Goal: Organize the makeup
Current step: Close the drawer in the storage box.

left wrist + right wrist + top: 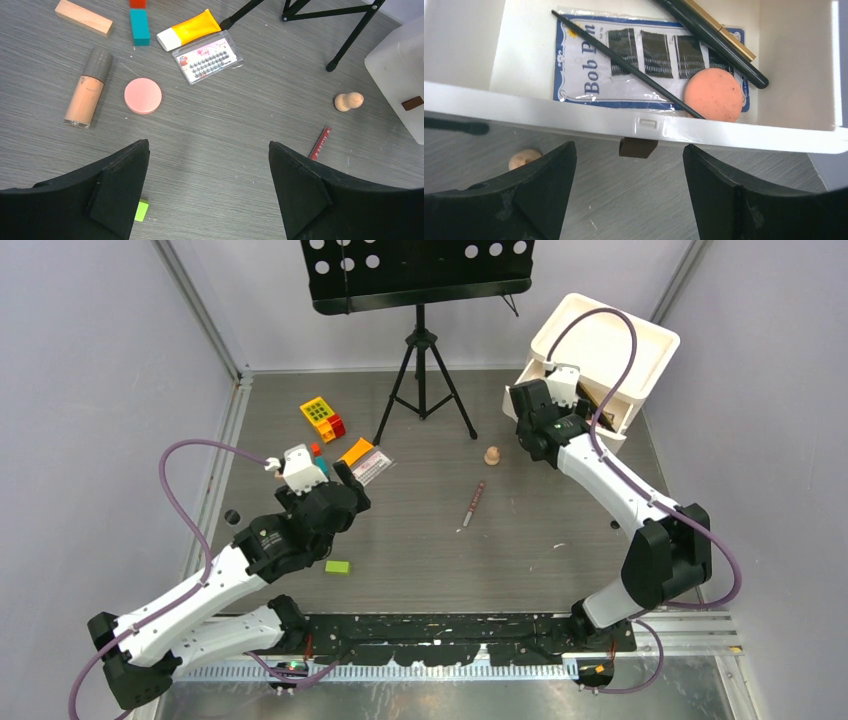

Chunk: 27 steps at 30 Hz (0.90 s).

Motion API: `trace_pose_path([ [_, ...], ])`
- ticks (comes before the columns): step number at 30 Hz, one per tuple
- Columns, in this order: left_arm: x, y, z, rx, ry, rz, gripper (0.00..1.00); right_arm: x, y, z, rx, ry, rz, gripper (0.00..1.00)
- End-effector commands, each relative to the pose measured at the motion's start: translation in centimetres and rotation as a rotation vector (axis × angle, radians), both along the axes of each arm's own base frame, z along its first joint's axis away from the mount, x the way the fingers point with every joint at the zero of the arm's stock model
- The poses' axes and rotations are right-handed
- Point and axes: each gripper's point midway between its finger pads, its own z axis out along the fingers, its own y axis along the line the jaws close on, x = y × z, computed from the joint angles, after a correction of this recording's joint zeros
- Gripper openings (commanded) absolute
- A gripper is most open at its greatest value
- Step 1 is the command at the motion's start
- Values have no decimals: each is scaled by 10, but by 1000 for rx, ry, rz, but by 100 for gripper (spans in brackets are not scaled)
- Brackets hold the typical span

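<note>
The right gripper point(629, 150) is held apart and empty at the front of the white box's point(600, 345) open drawer point(724, 135), in which a hairpin card point(589, 70), a thin brush point(624, 60) and an orange puff point(714, 95) are laid. The left gripper point(208, 150), also spread wide with nothing between its fingers, is seen well away from the box, as are the pink compact point(143, 95) and the tan bottle point(84, 100).

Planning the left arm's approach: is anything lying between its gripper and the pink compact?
No. In the left wrist view, only bare table separates the left gripper from the pink compact.
</note>
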Motion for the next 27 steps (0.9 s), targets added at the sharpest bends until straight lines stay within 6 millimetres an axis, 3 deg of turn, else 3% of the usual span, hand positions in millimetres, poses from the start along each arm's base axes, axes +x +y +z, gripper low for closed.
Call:
trace_pose_path([
  [1, 0, 3, 7, -7, -17, 9, 91, 35, -17, 55, 24, -256, -107, 83],
  [8, 1, -1, 3, -14, -9, -2, 91, 59, -41, 62, 45, -319, -158, 83],
  [17, 1, -3, -2, -11, 0, -8, 91, 93, -71, 42, 2, -293, -213, 83],
  [27, 0, -2, -6, -4, 3, -8, 90, 118, -102, 65, -35, -379, -298, 84],
])
